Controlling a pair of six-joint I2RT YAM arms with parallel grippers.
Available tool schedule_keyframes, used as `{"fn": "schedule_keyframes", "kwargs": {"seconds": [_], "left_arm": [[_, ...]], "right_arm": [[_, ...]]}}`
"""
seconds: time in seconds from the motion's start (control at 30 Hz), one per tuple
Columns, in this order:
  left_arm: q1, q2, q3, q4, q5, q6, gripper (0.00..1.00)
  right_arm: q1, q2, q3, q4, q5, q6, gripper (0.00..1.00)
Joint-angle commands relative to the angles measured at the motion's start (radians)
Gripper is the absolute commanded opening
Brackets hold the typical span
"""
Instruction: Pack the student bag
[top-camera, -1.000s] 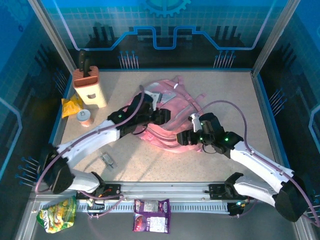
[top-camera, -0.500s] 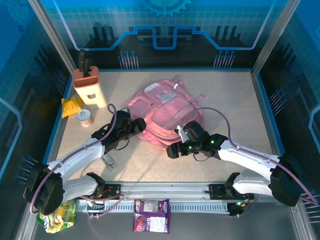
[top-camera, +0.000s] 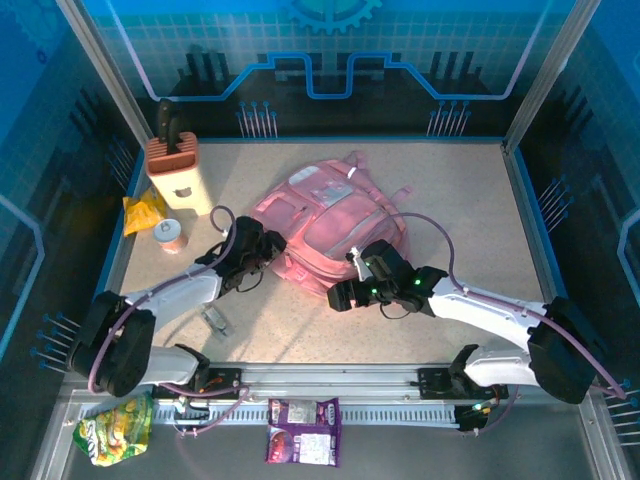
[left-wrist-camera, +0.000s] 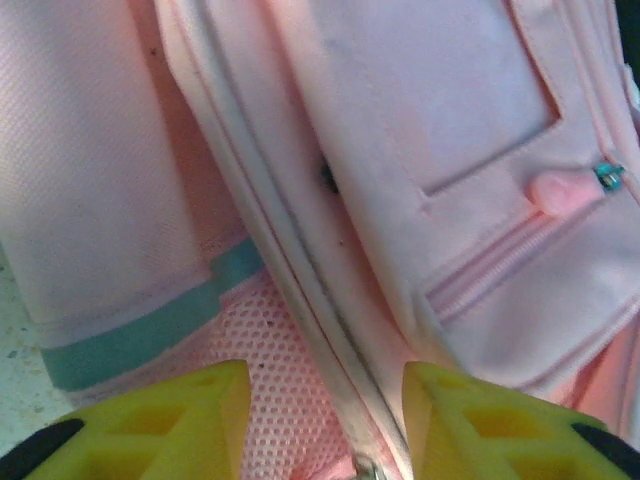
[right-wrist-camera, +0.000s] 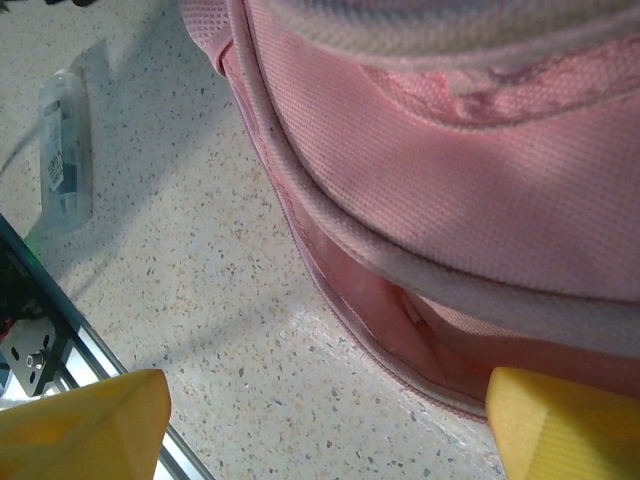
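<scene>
Enclosure with blue panelled walls around a speckled beige table (top-camera: 470, 200). Item 1, student bag (top-camera: 330, 225): pink, soft, lying flat about the middle of the table, somewhat toward the far edge, its carry loop pointing to the far edge and its long axis running roughly far-to-near. Item 2, left gripper (left-wrist-camera: 325, 420): yellow fingers (left-wrist-camera: 180, 420) spread, nothing pinched, hanging over the bag's left flank, where a zip seam (left-wrist-camera: 300, 300) runs up between the two fingers beside a mesh panel. Item 3, right gripper (right-wrist-camera: 320, 430): fingers (right-wrist-camera: 80, 420) spread wide and empty, over bare table just short of the bag's near rim, so the bag lies straight ahead of it toward the far edge. The left gripper is judged the nearer, being already above fabric, while the right gripper faces the curved lower hem. Sundry: knife block (top-camera: 180, 175), yellow packet (top-camera: 145, 210) and small cup (top-camera: 172, 235) near the table's far-left corner; a small clear packet (top-camera: 213, 320) near the near edge, left of the bag and well apart from it.
</scene>
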Motion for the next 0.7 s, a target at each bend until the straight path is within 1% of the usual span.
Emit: {"fn": "schedule_keyframes", "kwargs": {"seconds": [0.0,0.1,0.23,0.3,0.43,0.57,0.6,0.63,0.67], "left_arm": [[0.010,0.031,-0.025,0.072,-0.012,-0.084,0.38],[0.021,0.058,-0.035,0.122,-0.009,-0.111,0.37],[0.023,0.123,0.004,0.167,0.023,-0.135,0.36],[0.024,0.156,0.019,0.206,0.040,-0.155,0.33],[0.023,0.203,0.028,0.298,0.054,-0.192,0.21],[0.021,0.214,0.056,0.301,0.072,-0.196,0.11],[0.019,0.212,0.059,0.302,0.082,-0.195,0.05],[0.015,0.209,0.059,0.312,0.086,-0.194,0.00],[0.009,0.202,0.059,0.320,0.087,-0.191,0.00]], "right_arm": [[-0.008,0.012,0.018,0.026,0.014,0.016,0.84],[-0.022,0.022,0.019,0.030,0.003,0.014,0.84],[-0.035,0.038,0.024,0.035,-0.002,0.008,0.84],[-0.041,0.045,0.025,0.044,-0.004,0.009,0.84],[-0.056,0.063,0.031,0.040,0.005,-0.006,0.84],[-0.100,0.067,0.049,0.024,0.004,-0.030,0.84],[-0.114,0.067,0.058,0.018,0.000,-0.043,0.84],[-0.126,0.067,0.070,0.010,0.002,-0.057,0.84],[-0.138,0.068,0.079,0.005,0.005,-0.068,0.85]]}}
